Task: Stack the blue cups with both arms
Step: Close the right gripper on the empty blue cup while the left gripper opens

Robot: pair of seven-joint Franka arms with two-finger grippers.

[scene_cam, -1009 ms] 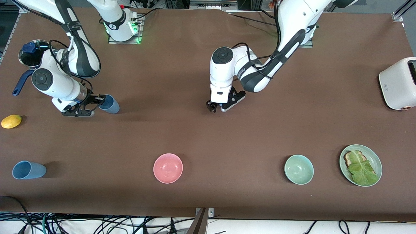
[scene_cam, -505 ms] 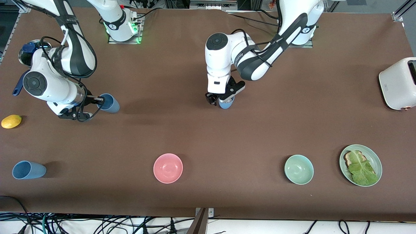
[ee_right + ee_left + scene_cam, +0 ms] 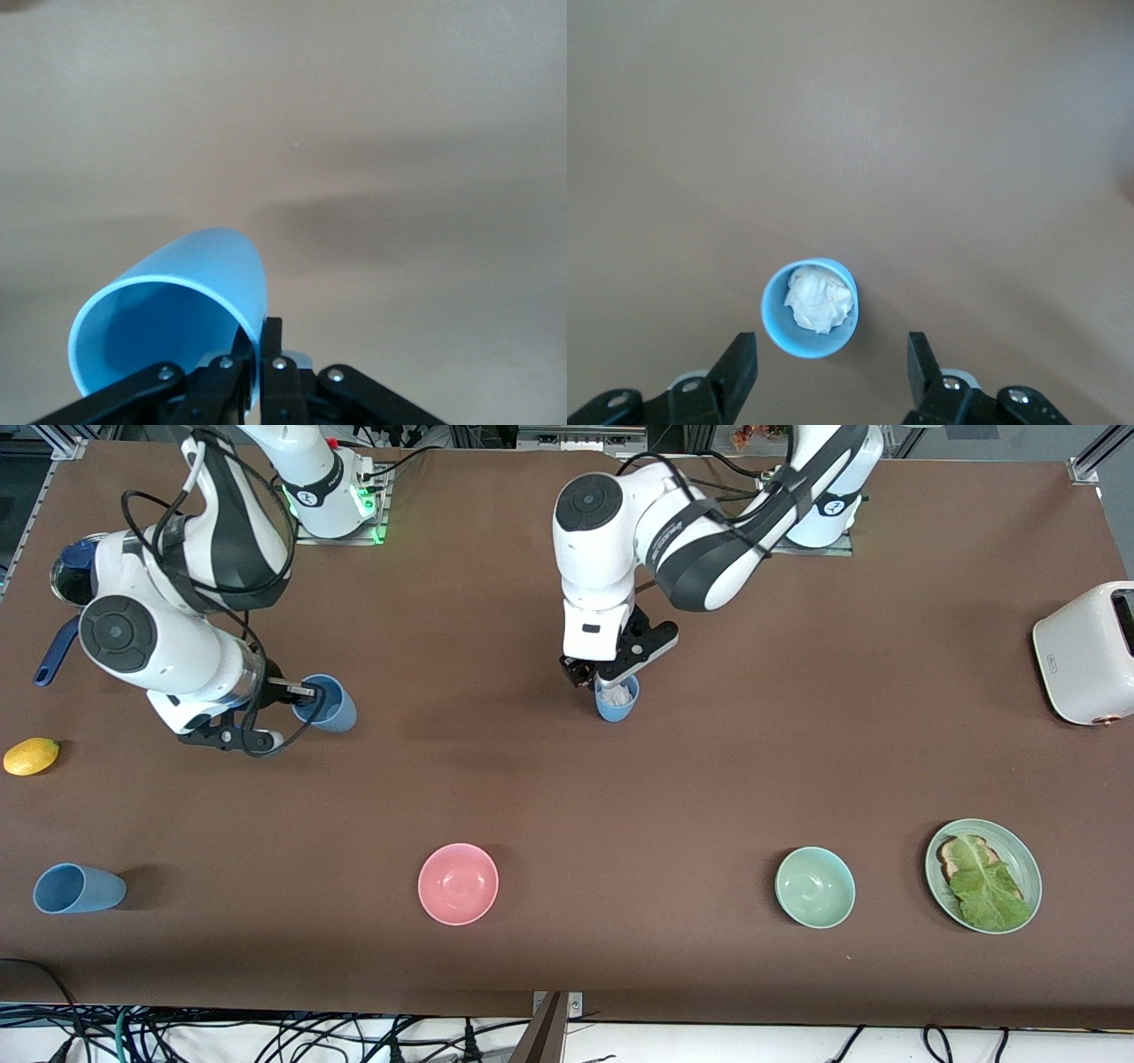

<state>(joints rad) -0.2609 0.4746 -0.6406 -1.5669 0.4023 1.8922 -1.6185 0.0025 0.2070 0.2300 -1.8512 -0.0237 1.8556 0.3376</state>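
Three small light-blue tapered plastic cups appear on the brown surface [image 3: 567,779]. The first cup [image 3: 330,703] is pinched at its rim wall by the right gripper [image 3: 306,690], whose fingers are pressed together on the thin wall; the cup is tilted, its mouth toward the gripper, over the surface near the right arm's end. In the right wrist view the same cup [image 3: 173,323] shows its open mouth, with one finger inside the rim and one outside. The second cup [image 3: 616,700] stands upright on the surface near the middle, holding a crumpled white wad [image 3: 617,691]. The left gripper [image 3: 611,677] hangs directly over this cup with its fingers spread and not touching it; the left wrist view shows the cup [image 3: 810,307] between the two spread fingers [image 3: 740,367] and below them, the white wad [image 3: 819,299] inside. The third cup [image 3: 78,888] lies on its side near the front camera at the right arm's end. A yellow lemon [image 3: 31,755] lies farther from the camera than this cup. A pink bowl [image 3: 458,883], a pale green bowl [image 3: 815,887] and a green plate [image 3: 1019,850] carrying toast with a lettuce leaf [image 3: 982,881] stand in a row nearer the camera. A white toaster [image 3: 1085,653] sits at the left arm's end.
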